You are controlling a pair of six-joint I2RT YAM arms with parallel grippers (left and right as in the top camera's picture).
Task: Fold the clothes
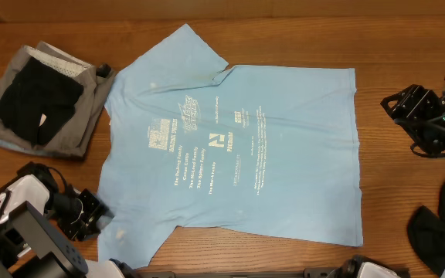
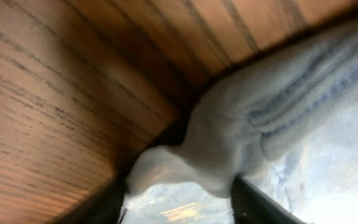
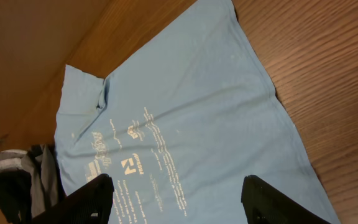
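Shirt (image 1: 238, 147): we see it flat on the table (image 1: 408, 46).
Left gripper (image 1: 93, 215): jaws apart, shirt edge between.
Right gripper (image 1: 405, 104): spread, empty.
Pile (image 1: 41, 104): several garments, beside the sleeve.

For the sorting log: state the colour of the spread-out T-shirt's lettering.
Off-white lettering on the light-blue T-shirt; clearest overhead.

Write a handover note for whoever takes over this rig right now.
Left gripper: at the near-left sleeve of the light-blue T-shirt, with cloth bunched between its fingers. Whether it is gripping cannot be confirmed.
Right gripper: open, holding nothing, off the shirt's right edge.
T-shirt: spread flat mid-table, print up.
Grey and black garments: stacked at the far left.
Done: shirt laid out.
Left: every fold of the shirt.
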